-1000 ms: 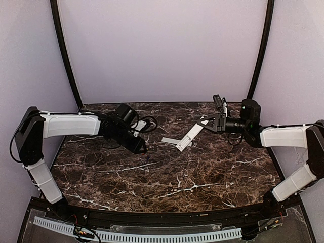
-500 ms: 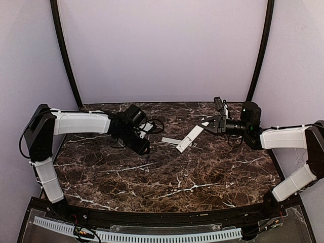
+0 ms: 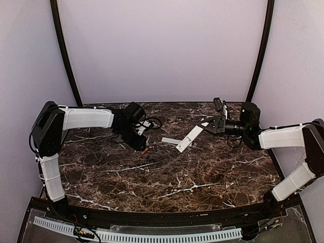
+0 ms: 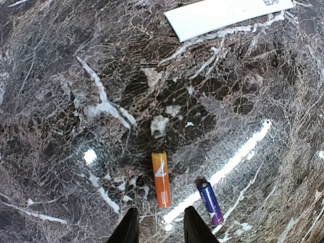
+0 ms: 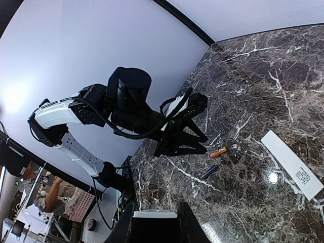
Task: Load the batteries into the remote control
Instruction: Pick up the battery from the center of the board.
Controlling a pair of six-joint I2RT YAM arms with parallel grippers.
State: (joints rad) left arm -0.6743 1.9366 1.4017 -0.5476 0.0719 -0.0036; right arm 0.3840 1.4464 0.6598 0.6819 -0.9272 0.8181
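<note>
An orange battery (image 4: 161,178) and a blue-purple battery (image 4: 210,202) lie side by side on the marble table (image 3: 192,177). My left gripper (image 4: 161,232) hovers just short of the orange one, open, with nothing between its fingers. From above, the orange battery (image 3: 145,151) lies at the tip of the left gripper (image 3: 138,144). My right gripper (image 3: 206,125) is shut on one end of the white remote control (image 3: 189,138), which slants down toward the table. In the right wrist view only the remote's white end (image 5: 154,214) shows between the fingers, with both batteries (image 5: 218,152) beyond.
A flat white strip with small print (image 4: 228,14) lies on the table beyond the batteries, also seen as a strip (image 3: 170,140) beside the remote's lower end. Black curved poles (image 3: 63,50) and lilac walls enclose the table.
The left arm has swung in and its gripper has drawn back slightly, uncovering the orange battery on the table. The right arm and remote have barely moved.
</note>
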